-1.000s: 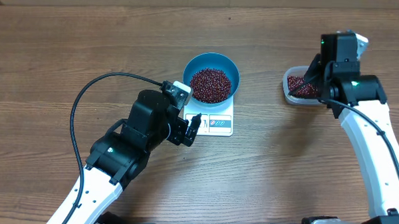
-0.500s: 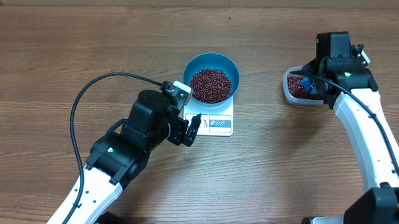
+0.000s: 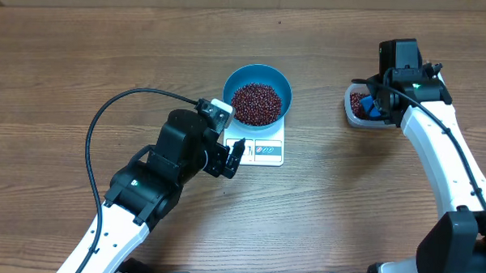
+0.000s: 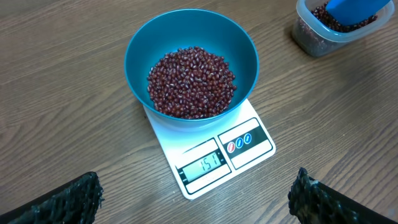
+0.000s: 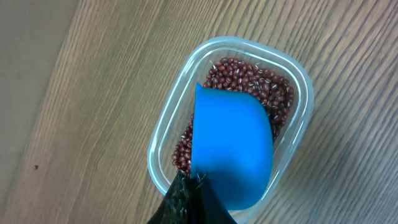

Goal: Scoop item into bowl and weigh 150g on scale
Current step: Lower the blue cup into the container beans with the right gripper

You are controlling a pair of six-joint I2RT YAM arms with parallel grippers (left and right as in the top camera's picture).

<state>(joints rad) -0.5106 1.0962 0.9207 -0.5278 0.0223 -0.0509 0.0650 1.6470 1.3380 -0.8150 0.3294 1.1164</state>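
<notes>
The blue bowl stands on the white scale, holding a heap of red-brown beans. The scale's display reads 157. My left gripper hovers open just in front of the scale's display edge, with nothing between its fingers. At the far right, my right gripper is shut on a small blue scoop. The scoop rests, hollow side down, inside a clear plastic tub over more beans.
The wooden table stretches around the scale and tub. A black cable loops from the left arm over the table's left half. The tub also shows at the top right of the left wrist view.
My right arm has lowered and turned its wrist over the tub, bringing the blue scoop into view inside it. The left arm, bowl and scale have not moved.
</notes>
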